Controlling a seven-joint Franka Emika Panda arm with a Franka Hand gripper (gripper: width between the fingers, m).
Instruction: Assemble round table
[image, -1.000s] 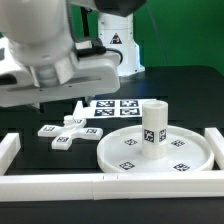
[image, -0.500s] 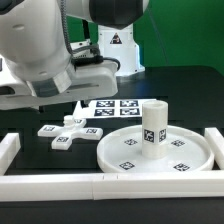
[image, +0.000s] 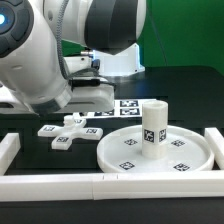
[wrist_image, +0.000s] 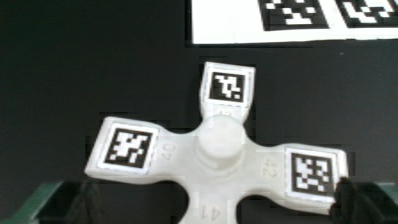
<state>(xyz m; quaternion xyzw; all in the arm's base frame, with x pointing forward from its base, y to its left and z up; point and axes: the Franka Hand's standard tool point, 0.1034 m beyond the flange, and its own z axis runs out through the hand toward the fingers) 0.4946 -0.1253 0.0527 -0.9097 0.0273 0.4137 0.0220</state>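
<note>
The gripper (wrist_image: 214, 208) stands wide open, holding nothing — the cross base (wrist_image: 210, 150) lies straight below it, the marker board (wrist_image: 231, 25) farther off.

White plastic throughout: the round disc top (image: 190, 150) and the short cylinder leg (image: 154, 122) on it look smooth, with a soft sheen. In the exterior view, at the disc's nine o'clock, the cross-shaped base (image: 66, 131) shows the same moulded white plastic, and up close its square tags print flat, matt black-and-white. The table (image: 40, 156) is matt black and throws no reflections. The marker board (image: 128, 107) looks thin, flat and matt. The border rails (image: 60, 183) are smooth white; the robot arm's shell (image: 50, 50) is glossy white.
</note>
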